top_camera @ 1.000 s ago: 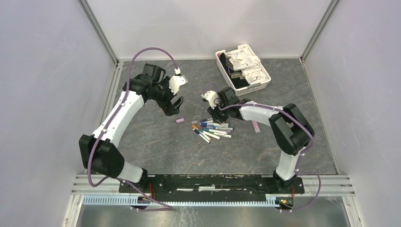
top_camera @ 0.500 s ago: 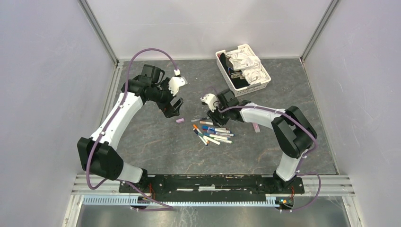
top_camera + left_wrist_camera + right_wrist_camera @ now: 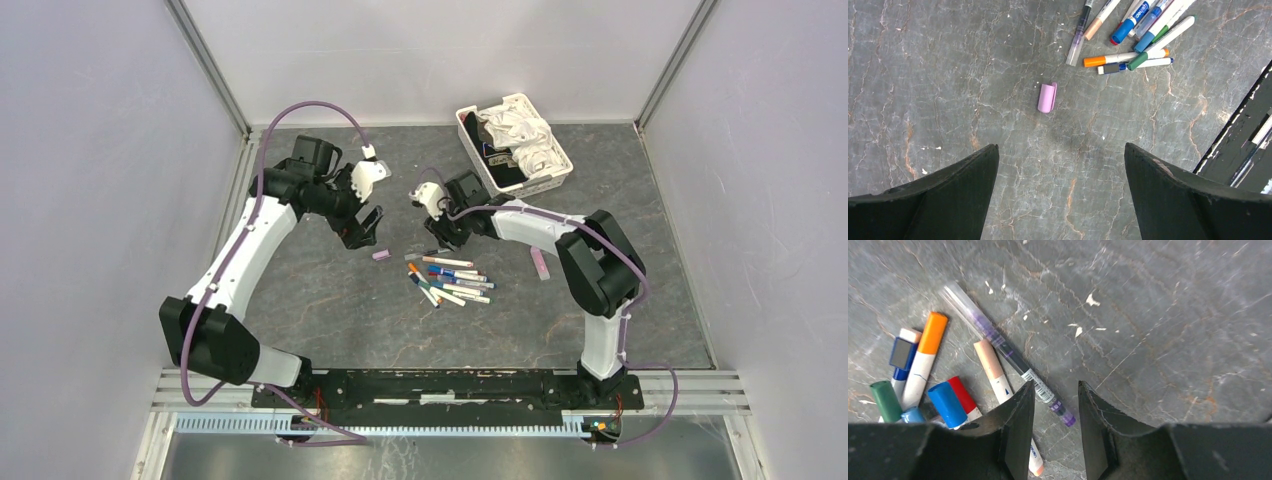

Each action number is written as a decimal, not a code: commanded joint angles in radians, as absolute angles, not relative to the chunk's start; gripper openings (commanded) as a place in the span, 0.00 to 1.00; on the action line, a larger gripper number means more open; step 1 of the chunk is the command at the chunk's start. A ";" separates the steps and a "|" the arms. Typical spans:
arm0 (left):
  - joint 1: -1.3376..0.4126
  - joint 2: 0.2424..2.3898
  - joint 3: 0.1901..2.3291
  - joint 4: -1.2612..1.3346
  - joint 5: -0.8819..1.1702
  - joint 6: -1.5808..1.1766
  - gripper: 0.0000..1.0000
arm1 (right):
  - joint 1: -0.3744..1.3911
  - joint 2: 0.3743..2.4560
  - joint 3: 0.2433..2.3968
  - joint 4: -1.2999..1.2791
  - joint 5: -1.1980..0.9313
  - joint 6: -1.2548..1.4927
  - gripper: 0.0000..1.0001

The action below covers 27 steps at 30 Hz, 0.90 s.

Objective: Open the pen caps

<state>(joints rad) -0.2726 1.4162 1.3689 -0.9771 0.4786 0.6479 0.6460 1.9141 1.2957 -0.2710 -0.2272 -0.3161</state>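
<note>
At the near edge both arms rise from a black rail and bend inward over the grey marbled table. A little short of the table's middle the pens lie in a loose fan, touching and crossing one another. Most have their pen caps on: orange, blue, red, green and a peach one show in the right wrist view. A loose pink cap lies alone on the stone just left of the heap, apart from every pen. To the right of the heap, near the right forearm, lies another small pink piece, too small to tell what it is

The left gripper hovers over the pink cap with its jaws released, spread wide and holding nothing. The cap sits ahead of the gap between the fingers and touches neither. The right gripper hangs over the far left end of the heap, its jaws part-way apart with a narrow gap, clamped on nothing. Under that gap lies the end of a slim purple pen with a clear barrel, flat on the table and thinner than the gap; whether a finger touches it I cannot tell

Farthest back, near the rear wall, a white basket holds crumpled white cloth
</note>
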 commanded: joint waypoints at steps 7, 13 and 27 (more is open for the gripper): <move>-0.255 1.378 1.410 -0.999 0.534 0.653 1.00 | 0.651 1.970 1.304 -0.283 -0.184 -0.348 0.41; -0.253 1.378 1.411 -1.000 0.531 0.655 1.00 | 0.653 1.975 1.279 -0.282 -0.187 -0.357 0.41; -0.252 1.379 1.420 -1.016 0.542 0.669 1.00 | 0.664 1.972 1.234 -0.288 -0.202 -0.346 0.23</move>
